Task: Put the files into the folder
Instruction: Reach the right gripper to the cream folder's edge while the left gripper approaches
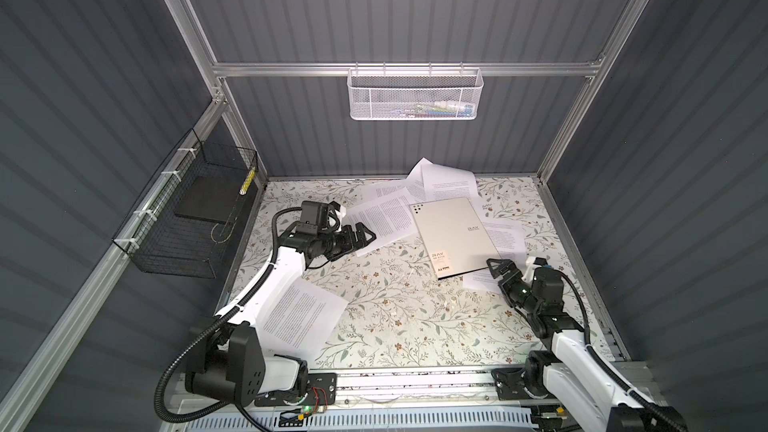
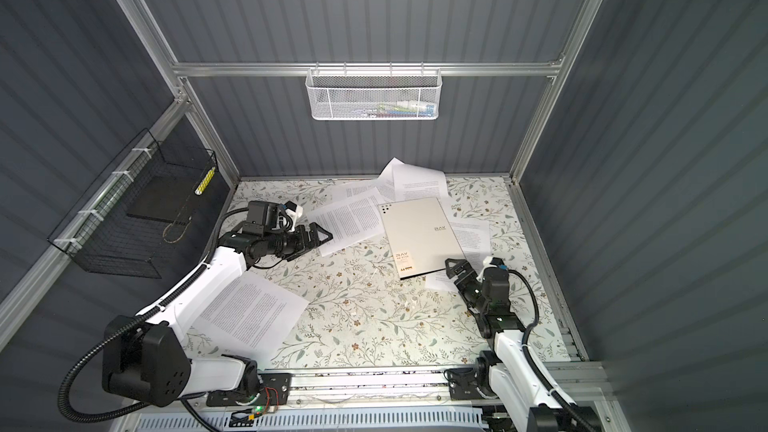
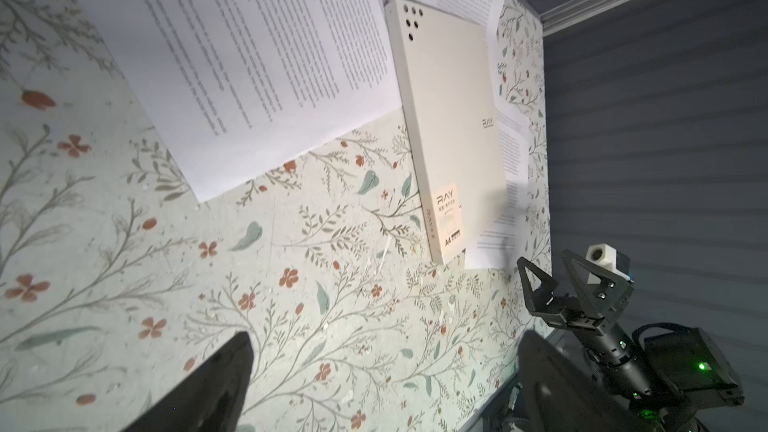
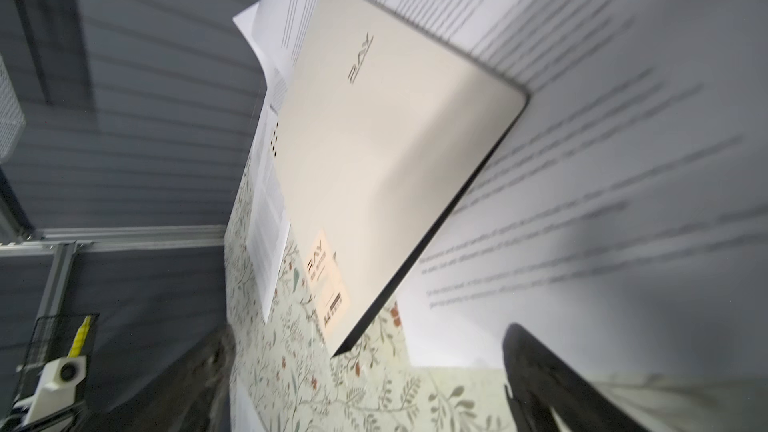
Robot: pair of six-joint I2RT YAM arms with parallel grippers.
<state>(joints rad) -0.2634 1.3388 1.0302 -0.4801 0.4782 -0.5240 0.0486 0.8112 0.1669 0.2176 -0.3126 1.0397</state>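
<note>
The folder (image 1: 455, 236) (image 2: 424, 236) lies closed on the table right of centre, silver-grey cover up with "RAY" lettering. The files are several white printed sheets. One (image 1: 382, 220) lies left of the folder, others (image 1: 449, 184) curl against the back wall, one (image 1: 505, 234) pokes out on the folder's right, and one (image 1: 303, 313) lies under my left arm. My left gripper (image 1: 365, 234) (image 3: 384, 338) is open at the left sheet's edge, holding nothing. My right gripper (image 1: 496, 265) (image 4: 368, 330) stands open just short of the folder's (image 4: 386, 151) near right corner, over a sheet (image 1: 482, 282).
A white mesh basket (image 1: 415, 93) hangs on the back wall. A black wire basket (image 1: 187, 218) with a dark flat slab in it hangs on the left wall. The floral table cover (image 1: 395, 309) is bare in the front middle. Aluminium frame posts stand at the corners.
</note>
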